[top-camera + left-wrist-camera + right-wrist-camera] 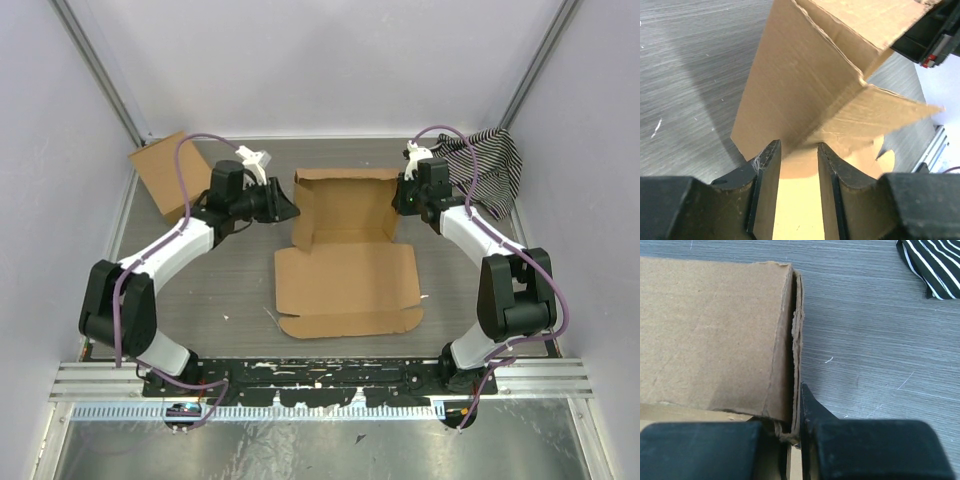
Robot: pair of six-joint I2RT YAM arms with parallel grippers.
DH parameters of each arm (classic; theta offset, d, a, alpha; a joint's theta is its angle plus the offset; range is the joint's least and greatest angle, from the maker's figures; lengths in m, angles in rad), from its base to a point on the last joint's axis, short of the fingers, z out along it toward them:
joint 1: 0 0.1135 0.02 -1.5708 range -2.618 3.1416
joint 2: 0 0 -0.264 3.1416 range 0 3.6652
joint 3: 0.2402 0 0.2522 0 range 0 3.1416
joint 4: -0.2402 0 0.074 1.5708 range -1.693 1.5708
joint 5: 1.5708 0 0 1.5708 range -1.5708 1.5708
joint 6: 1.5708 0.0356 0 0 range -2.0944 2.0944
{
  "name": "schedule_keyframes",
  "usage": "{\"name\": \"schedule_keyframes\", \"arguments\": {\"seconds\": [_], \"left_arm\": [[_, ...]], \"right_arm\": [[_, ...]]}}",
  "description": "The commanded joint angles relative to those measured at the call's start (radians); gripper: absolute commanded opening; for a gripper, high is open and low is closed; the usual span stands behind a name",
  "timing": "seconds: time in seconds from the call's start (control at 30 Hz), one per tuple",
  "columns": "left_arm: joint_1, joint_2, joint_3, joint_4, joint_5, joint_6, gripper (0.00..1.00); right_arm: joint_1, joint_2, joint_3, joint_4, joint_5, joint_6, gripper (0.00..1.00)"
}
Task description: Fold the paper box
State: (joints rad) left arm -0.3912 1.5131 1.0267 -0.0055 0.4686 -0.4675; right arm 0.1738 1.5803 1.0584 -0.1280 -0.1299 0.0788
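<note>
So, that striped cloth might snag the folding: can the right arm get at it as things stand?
Probably yes, but not right now. The striped cloth lies just beyond the right hand, with only bare table between them; the hand, though, is shut on a side wall of the paper box.
</note>
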Motion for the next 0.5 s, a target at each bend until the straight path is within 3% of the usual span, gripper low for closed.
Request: {"name": "schedule_keyframes", "arguments": {"seconds": [0.0,0.47], "left_arm": [[-0.011,0.050,0.083,0.004,-0.076,0.030,0.43],[-0.077,0.133,0.215,-0.114,-0.346,0.058,0.42]], "right_arm": [[-0.002,-0.040,0.019,0.062,-0.040,0.021,0.05],[0.009,-0.071,0.002,0.046,-0.061,0.035,0.05]]}}
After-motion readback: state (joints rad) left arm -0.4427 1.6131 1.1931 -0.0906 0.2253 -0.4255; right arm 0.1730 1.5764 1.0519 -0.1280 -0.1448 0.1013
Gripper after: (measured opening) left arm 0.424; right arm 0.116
